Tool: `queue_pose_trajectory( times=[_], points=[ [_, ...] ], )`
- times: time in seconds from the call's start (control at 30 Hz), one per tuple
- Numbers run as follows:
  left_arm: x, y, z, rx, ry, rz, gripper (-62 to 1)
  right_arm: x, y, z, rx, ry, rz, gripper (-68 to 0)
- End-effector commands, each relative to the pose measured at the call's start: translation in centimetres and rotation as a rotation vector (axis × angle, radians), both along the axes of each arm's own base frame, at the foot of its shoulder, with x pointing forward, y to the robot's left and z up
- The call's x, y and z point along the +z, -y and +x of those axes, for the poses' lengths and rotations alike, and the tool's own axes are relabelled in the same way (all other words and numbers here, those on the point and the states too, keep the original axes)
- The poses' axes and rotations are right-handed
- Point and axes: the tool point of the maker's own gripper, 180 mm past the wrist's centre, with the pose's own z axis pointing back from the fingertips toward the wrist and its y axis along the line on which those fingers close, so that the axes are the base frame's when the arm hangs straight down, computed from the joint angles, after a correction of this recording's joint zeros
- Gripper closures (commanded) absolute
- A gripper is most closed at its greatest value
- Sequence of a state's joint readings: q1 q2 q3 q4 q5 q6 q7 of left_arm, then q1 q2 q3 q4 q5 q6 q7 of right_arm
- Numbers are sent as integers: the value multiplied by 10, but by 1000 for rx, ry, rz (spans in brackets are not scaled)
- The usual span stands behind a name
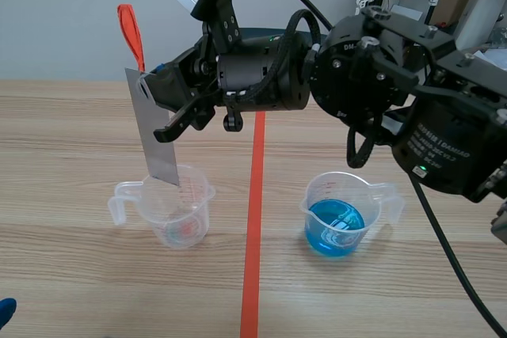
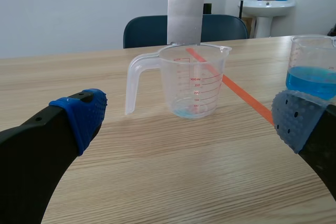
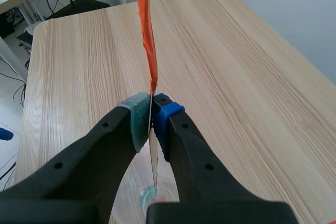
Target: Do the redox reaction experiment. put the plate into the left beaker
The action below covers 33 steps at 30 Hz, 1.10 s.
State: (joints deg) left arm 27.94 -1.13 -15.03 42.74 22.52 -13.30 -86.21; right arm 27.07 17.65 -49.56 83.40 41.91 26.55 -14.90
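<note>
While the left gripper [image 2: 190, 120] sits open and empty, the left beaker [image 1: 170, 211] stands at its 12 o'clock. The right gripper [image 3: 151, 115] is closed on the grey plate [image 1: 158, 132], whose lower edge hangs tilted at this beaker's rim; the blue-filled beaker [image 1: 341, 213] stands at 3 o'clock from it.

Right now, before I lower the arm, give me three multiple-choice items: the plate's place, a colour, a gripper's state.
1. The plate's lower end is: A) at the left beaker's mouth B) lying flat C) against the wall.
2. The right beaker's liquid is: A) red B) blue C) yellow.
3. The left gripper is: A) shut on the plate B) open C) shut on nothing.
A: the right gripper holds it hanging there. B: blue shows through its side. B: its fingers stand apart.
</note>
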Motion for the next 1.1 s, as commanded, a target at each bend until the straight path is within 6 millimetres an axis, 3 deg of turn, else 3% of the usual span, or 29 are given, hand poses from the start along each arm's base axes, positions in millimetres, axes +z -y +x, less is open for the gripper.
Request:
queue_pose_trajectory(
  times=[0.0, 0.6, 1.07],
  points=[
    [11, -1, -3, 5, 55, -13, -623, 12, 0, 4, -8, 19, 39, -6],
    [11, -1, -3, 5, 55, -13, -623, -35, -8, 9, -41, -27, -34, -6],
    [11, -1, -3, 5, 55, -13, -623, -51, -11, 8, -36, -29, -22, -6]
  ],
)
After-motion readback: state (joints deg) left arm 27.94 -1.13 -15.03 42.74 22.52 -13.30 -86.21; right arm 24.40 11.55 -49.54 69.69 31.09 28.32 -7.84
